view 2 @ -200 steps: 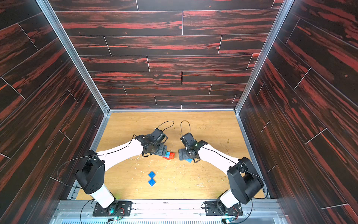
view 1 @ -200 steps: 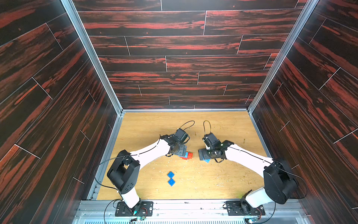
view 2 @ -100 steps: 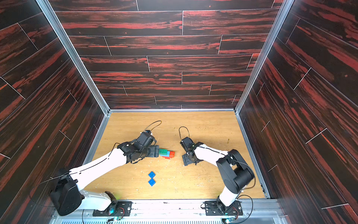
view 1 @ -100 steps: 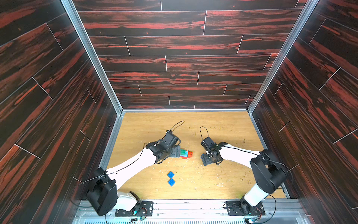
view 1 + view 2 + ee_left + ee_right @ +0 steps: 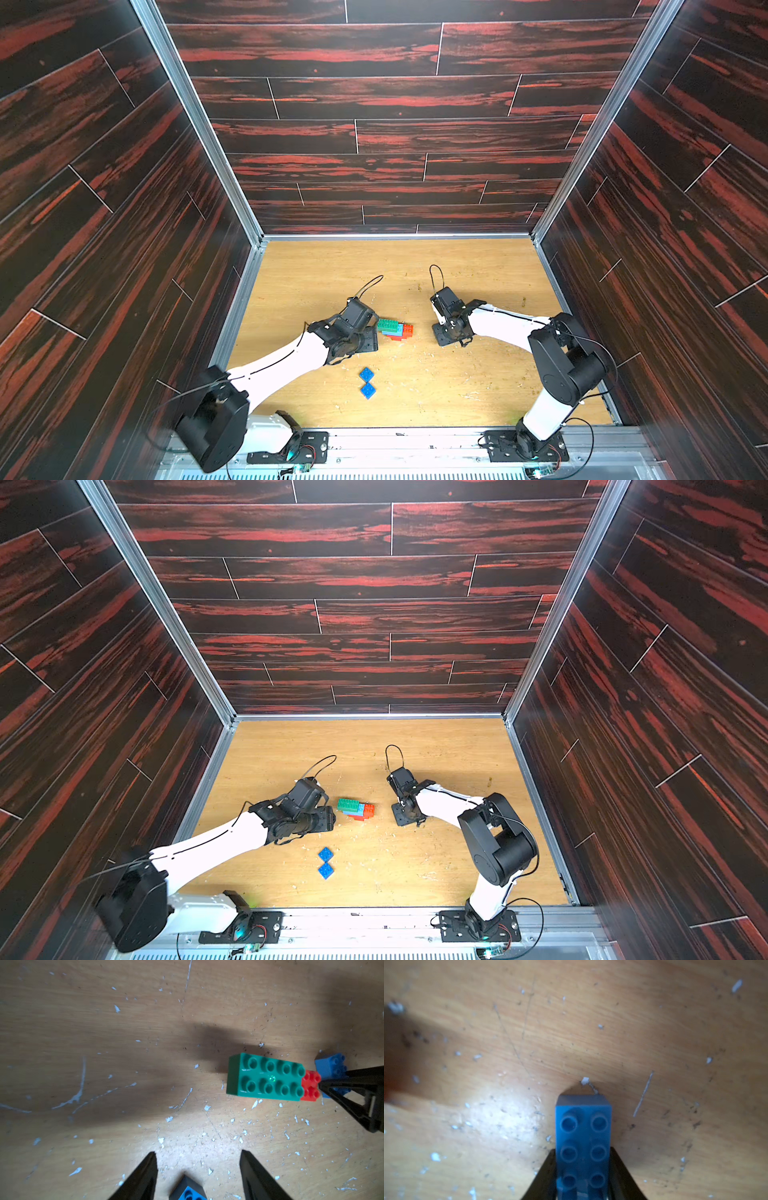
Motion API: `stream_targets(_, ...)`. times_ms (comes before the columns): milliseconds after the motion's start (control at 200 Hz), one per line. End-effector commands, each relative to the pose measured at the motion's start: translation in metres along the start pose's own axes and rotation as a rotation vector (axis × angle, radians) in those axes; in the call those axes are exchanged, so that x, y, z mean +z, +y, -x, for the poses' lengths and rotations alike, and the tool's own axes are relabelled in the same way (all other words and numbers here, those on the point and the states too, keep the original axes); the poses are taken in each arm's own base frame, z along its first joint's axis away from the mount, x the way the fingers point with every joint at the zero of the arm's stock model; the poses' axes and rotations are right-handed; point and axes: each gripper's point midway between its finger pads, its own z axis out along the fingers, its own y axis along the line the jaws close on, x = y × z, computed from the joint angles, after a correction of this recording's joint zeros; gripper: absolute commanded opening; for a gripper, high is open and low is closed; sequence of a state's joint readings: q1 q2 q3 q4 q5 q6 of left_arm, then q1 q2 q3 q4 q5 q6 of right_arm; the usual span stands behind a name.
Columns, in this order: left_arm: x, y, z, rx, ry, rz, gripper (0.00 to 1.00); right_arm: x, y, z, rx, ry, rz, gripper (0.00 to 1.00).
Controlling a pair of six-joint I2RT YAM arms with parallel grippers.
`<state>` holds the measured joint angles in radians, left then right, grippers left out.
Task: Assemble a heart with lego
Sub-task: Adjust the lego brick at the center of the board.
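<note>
The right claw [image 5: 582,1149] is clamped on a long light blue brick [image 5: 583,1124]. In the right wrist view one black finger [image 5: 544,1174] presses each long side at bottom centre, and the studded free end juts toward mid-frame over the scratched wooden worktop [image 5: 654,1032].

The left claw [image 5: 198,1152] stands apart, its two fingertips at the bottom of the left wrist view with bare wood between them. Lower down, at the frame's bottom edge, a blue studded brick [image 5: 188,1193] shows between the fingers with a gap on each side. It lies on the worktop.

To the upper right of these fingertips lies the partly built heart [image 5: 274,1080]. It has a long green brick [image 5: 266,1078] on top and a red-orange brick [image 5: 310,1086] poking out at its right end. A right claw finger reaches in from the right edge, its tip just beside that red-orange end; contact cannot be judged.

In both top views the heart [image 5: 395,329] sits at lower mid-frame between the two claws, with the left claw just beside its left end. Light blue shows under the green, and red-orange at the right and bottom.

Below it, well apart, two square dark blue bricks [image 5: 366,374] [image 5: 368,391] lie loose, corner to corner.
</note>
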<state>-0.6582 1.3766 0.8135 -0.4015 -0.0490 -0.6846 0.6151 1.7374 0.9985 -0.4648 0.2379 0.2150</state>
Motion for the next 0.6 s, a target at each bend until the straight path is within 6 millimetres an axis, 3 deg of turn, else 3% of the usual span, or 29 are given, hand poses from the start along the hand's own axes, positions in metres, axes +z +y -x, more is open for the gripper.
stream_targets(0,0.014,0.001,0.002,0.017,0.003,0.018,0.59,-0.008,0.003,0.008,-0.009,-0.007,0.019,0.25)
stream_targets(160,0.028,0.008,0.019,0.028,-0.033,0.070,0.55,-0.039,0.019,0.017,-0.068,-0.068,0.099,0.16)
stream_targets(286,0.035,0.001,0.036,0.048,-0.060,0.058,0.53,-0.058,0.028,0.024,-0.116,-0.109,0.157,0.07)
stream_targets(371,0.041,-0.004,0.043,0.061,-0.061,0.052,0.52,-0.063,0.035,0.024,-0.160,-0.105,0.176,0.00)
stream_targets(596,0.048,-0.004,0.054,0.093,-0.057,0.075,0.51,-0.071,0.063,0.025,-0.277,-0.120,0.241,0.00)
